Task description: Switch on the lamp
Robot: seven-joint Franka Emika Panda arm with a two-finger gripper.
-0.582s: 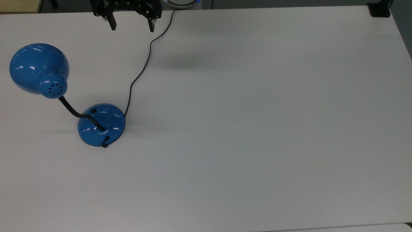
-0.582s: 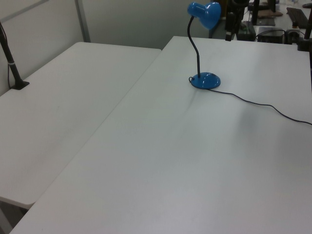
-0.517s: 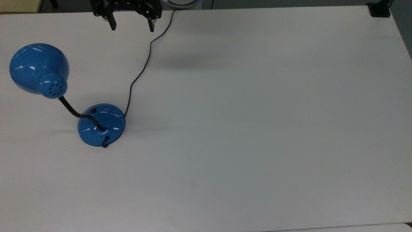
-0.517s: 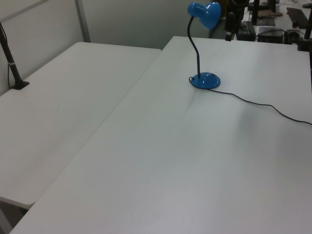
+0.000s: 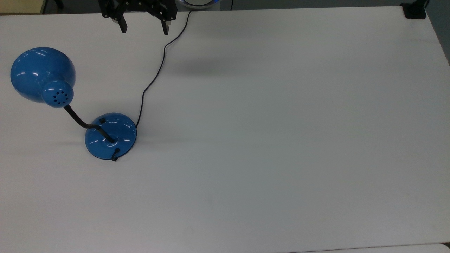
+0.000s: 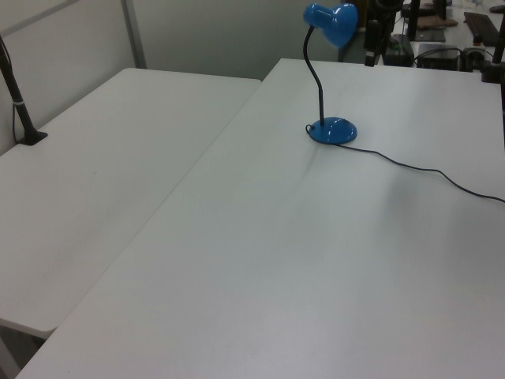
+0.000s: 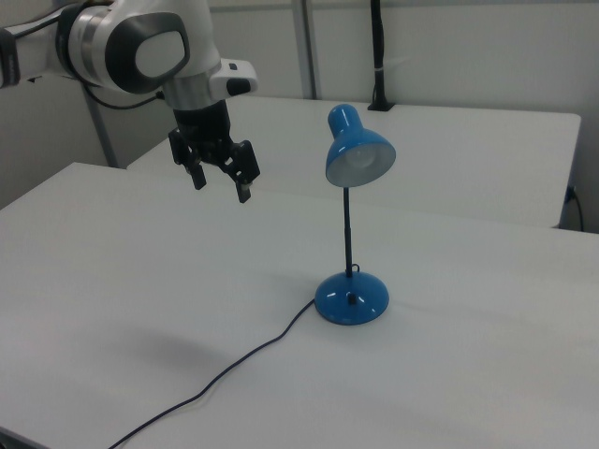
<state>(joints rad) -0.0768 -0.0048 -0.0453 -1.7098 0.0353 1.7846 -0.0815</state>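
The glossy blue lamp stands on the white table (image 5: 281, 140). In the top view its dome shade (image 5: 42, 73) is at the left, and a black gooseneck joins it to the round base (image 5: 119, 135). A small black switch (image 5: 102, 120) sits on the base's far side. The black cord (image 5: 154, 73) runs from the base up to the table's far edge. My gripper (image 5: 144, 31) hangs open above the far edge, well away from the base, holding nothing. In the right view the gripper (image 7: 221, 189) hovers to the left of the shade (image 7: 358, 154). No glow comes from the shade.
A second white table (image 6: 95, 158) adjoins on the left view's left, with a black clamped post (image 6: 20, 103) on it. Another black clamp (image 5: 415, 10) sits at the top view's far right corner. A white and blue round object (image 5: 198, 2) lies beyond the far edge.
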